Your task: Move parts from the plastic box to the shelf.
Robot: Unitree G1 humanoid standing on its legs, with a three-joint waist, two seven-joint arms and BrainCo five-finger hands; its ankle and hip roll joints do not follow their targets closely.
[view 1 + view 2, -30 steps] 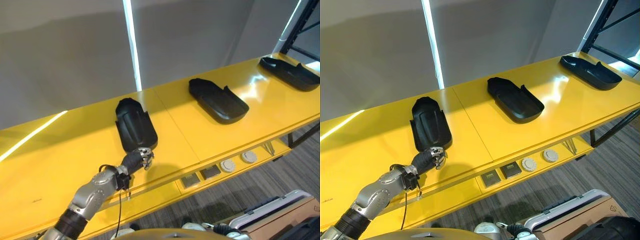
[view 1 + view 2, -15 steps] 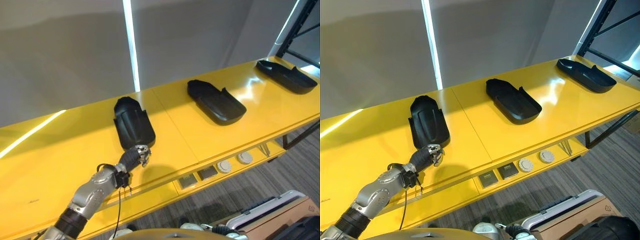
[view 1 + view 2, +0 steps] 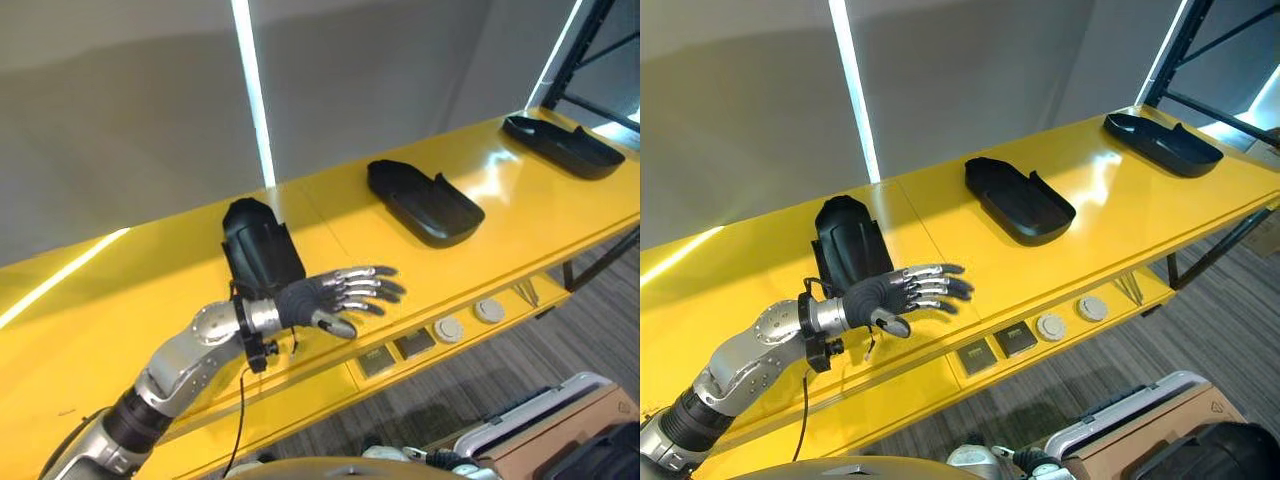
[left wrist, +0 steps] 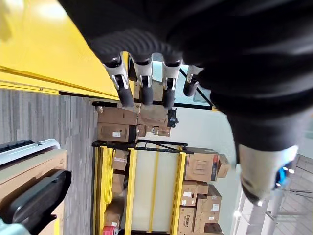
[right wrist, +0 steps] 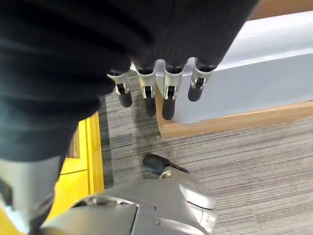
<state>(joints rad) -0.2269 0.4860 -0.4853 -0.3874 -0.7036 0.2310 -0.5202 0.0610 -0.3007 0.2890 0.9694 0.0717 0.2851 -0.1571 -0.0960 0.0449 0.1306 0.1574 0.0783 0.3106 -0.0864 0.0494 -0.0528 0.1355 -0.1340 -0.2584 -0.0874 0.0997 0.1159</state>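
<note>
Black part [image 3: 262, 258] on yellow shelf [image 3: 120, 300], just behind left hand's [image 3: 325, 300] outstretched empty fingers [image 3: 372, 285]

Glossy yellow shelf [image 3: 520, 215]; matt black plastic parts [image 3: 262, 250]; grey carpet floor [image 3: 600, 330]

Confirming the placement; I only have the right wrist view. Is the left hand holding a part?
Observer: No. The left hand is open and empty, fingers spread over the yellow shelf's front edge.
Operator: Where is the closest part?
Observer: The nearest black part lies on the shelf just behind that hand, not gripped.
Operator: Any others up there?
Observer: Yes, a middle black part and a far black part, farther to the robot's right.
</note>
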